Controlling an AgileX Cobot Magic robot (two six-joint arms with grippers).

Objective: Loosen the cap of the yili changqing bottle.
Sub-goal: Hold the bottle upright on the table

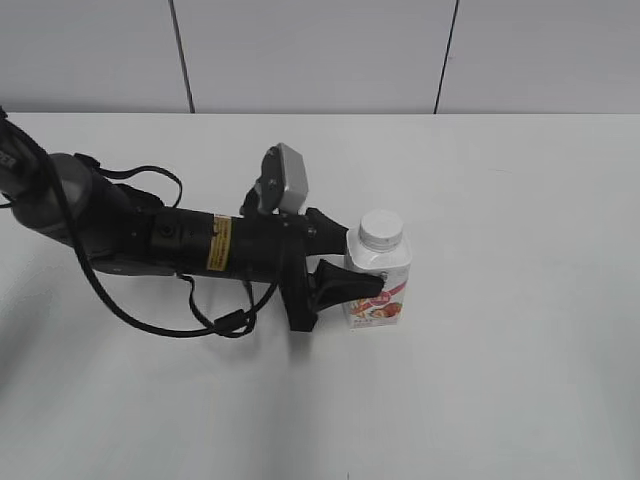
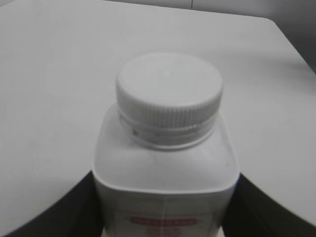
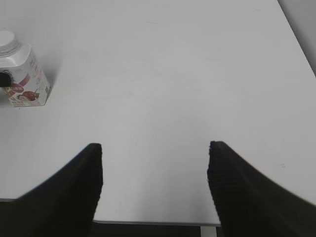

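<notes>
The yili changqing bottle (image 1: 380, 290) stands upright on the white table, white with a red-pink fruit label. Its white ribbed cap (image 1: 381, 229) sits on the neck. My left gripper (image 1: 358, 262) reaches in from the left and is shut on the bottle's body, one black finger on each side. The left wrist view shows the cap (image 2: 169, 94) and bottle shoulders (image 2: 165, 163) close up between the fingers (image 2: 165, 210). My right gripper (image 3: 154, 163) is open and empty near the table's front edge. The bottle (image 3: 24, 74) and cap (image 3: 7, 42) lie far to its left.
The white table (image 1: 520, 380) extends around the bottle. A grey panelled wall (image 1: 320, 50) stands behind its far edge. The left arm and its cables (image 1: 150, 250) lie across the table's left side. The table's near edge (image 3: 153, 223) shows below the right gripper.
</notes>
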